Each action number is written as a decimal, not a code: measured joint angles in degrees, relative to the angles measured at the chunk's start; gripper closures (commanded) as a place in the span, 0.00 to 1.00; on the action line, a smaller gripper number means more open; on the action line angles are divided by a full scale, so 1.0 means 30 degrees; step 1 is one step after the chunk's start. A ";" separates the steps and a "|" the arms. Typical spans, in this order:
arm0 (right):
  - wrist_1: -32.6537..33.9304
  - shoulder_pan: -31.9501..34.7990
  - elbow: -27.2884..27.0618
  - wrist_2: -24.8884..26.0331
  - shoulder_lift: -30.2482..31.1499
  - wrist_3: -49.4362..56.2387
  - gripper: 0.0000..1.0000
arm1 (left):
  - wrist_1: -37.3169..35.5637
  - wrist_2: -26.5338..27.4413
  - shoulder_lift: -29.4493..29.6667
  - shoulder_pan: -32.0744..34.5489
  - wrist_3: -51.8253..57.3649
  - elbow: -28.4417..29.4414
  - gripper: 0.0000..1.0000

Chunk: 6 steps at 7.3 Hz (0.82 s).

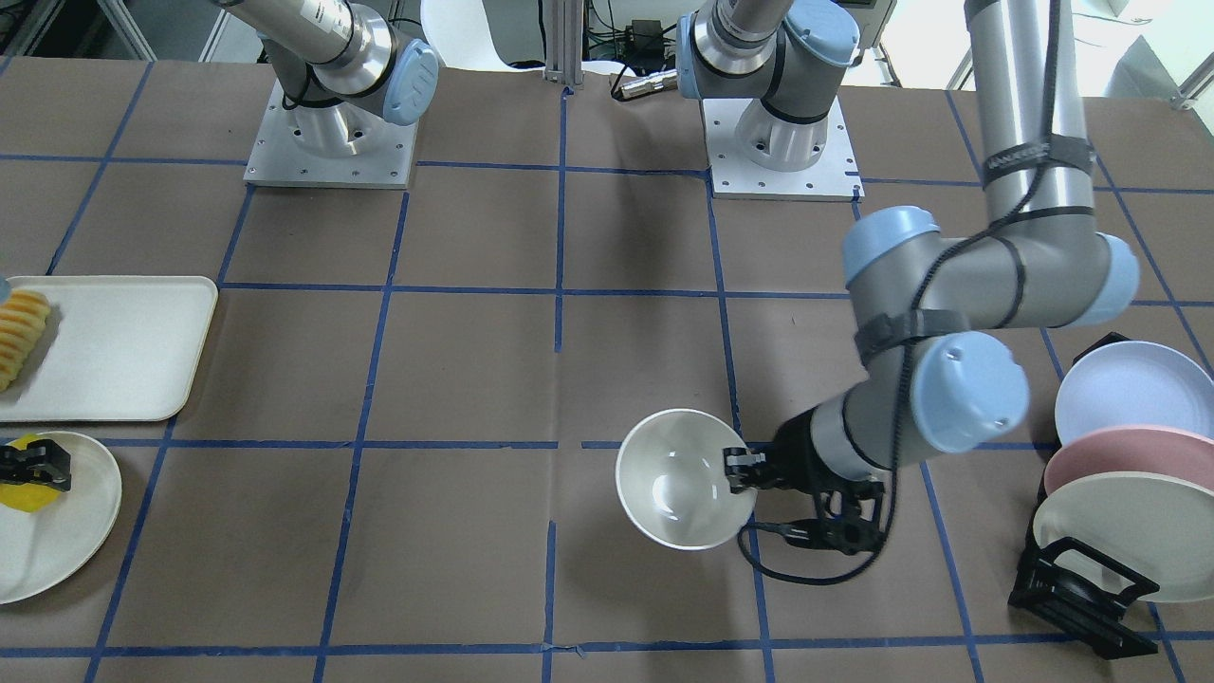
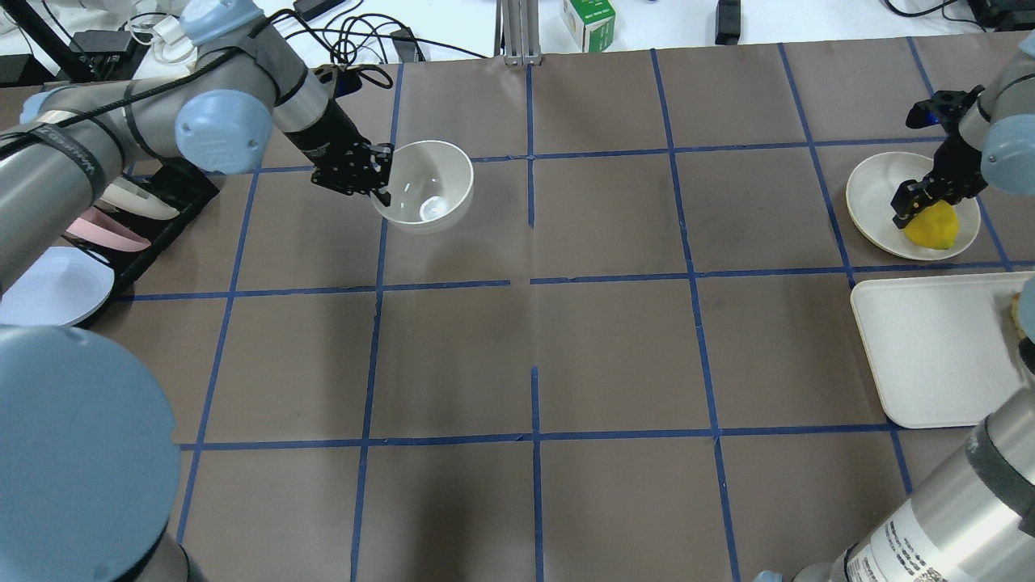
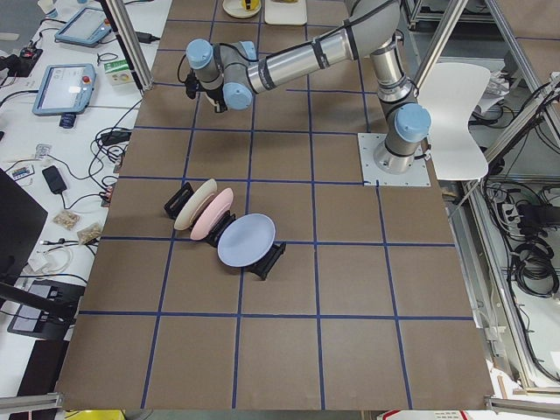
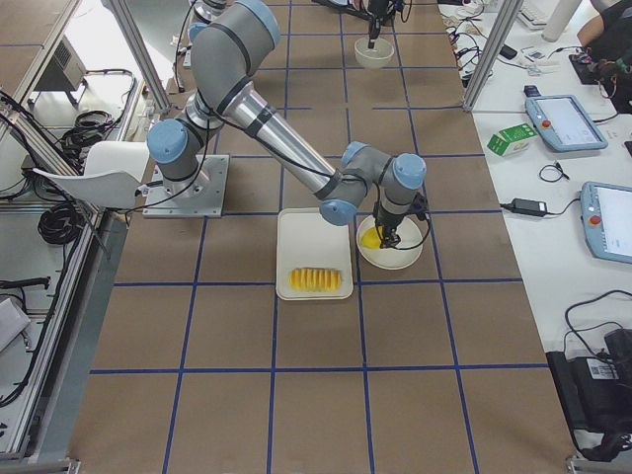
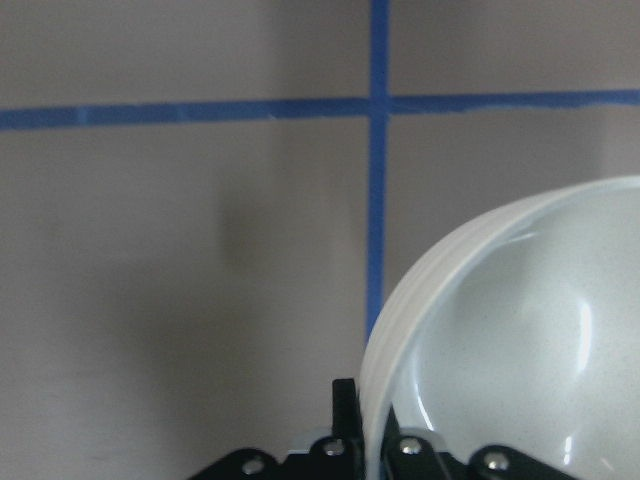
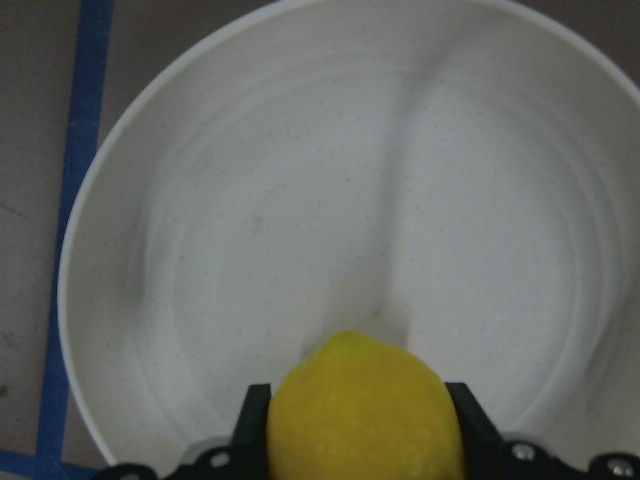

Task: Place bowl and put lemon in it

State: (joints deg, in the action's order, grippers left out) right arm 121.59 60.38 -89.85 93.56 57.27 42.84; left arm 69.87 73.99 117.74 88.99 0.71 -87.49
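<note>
Left jaws clamp the bowl [image 2: 427, 187] by its 9 o'clock rim, at 11 o'clock on the worktop [image 2: 534, 347]; release appears pending. Right jaws clasp the lemon [image 2: 934, 225] at the plate [image 2: 872, 192], 2 o'clock. Transfer outstanding.

Left wrist view: bowl [image 5: 500, 330] runs off frame at 3 and 6 o'clock; right wrist view: lemon [image 6: 365, 410] cropped at 6 o'clock, underside unseen.

You have nothing legible to read here. The white label [image 2: 899, 540] on the right arm carries print too small to make out, the lettering on the left arm's black strap [image 2: 68, 150] is blurred, and the green carton [image 2: 588, 19] beyond the worktop shows no readable print.
</note>
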 measured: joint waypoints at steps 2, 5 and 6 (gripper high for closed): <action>-0.0877 0.0015 0.0012 0.0079 0.1508 -0.0320 0.92 | -0.1992 0.1166 -0.0432 0.3001 -0.3026 -0.1150 1.00; -0.5478 0.0229 -0.0174 -0.0091 0.5975 -0.2570 0.92 | -0.6453 0.2801 -0.0297 0.4883 -0.4222 -0.3533 1.00; -0.6984 0.0419 -0.0298 -0.0184 0.7503 -0.3359 0.93 | -0.7431 0.2900 -0.0251 0.4954 -0.4308 -0.4048 1.00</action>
State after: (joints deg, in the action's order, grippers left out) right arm 100.64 61.63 -90.74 93.01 79.78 32.76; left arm 47.58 82.69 116.99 103.85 -12.21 -99.63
